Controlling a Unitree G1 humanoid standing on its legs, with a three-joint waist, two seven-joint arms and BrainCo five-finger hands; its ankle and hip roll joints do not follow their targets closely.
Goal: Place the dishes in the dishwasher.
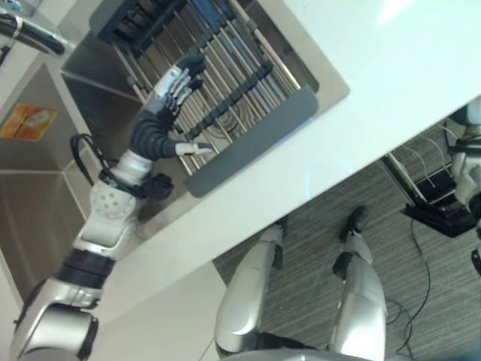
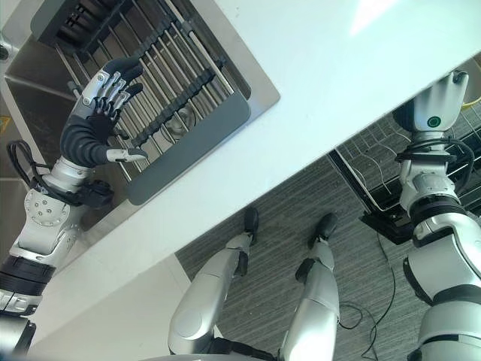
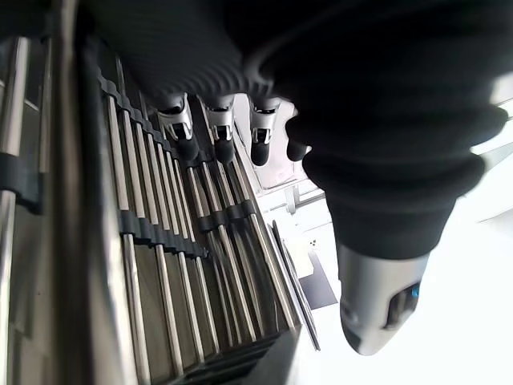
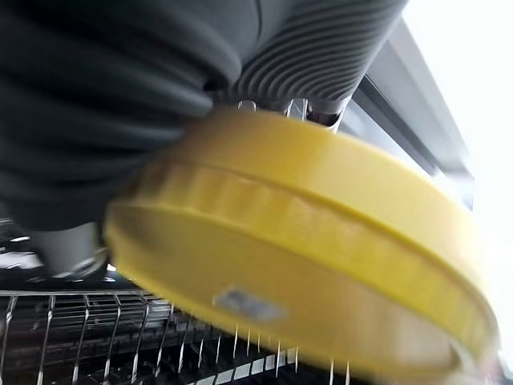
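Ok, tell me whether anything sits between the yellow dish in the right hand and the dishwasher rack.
Nothing visible does. The right wrist view shows the right hand holding the yellow dish directly above the wire dishwasher rack, with open space between them. The rack section under the dish looks unoccupied, though the dish hides part of it.

Right hand [image 4: 120,104] fingers mostly hidden behind blurred yellow dish [image 4: 304,241]; grip unreadable. Wire rack [image 4: 120,337] below cut off by frame edge. Faucet [image 1: 30,34] cropped at corner.
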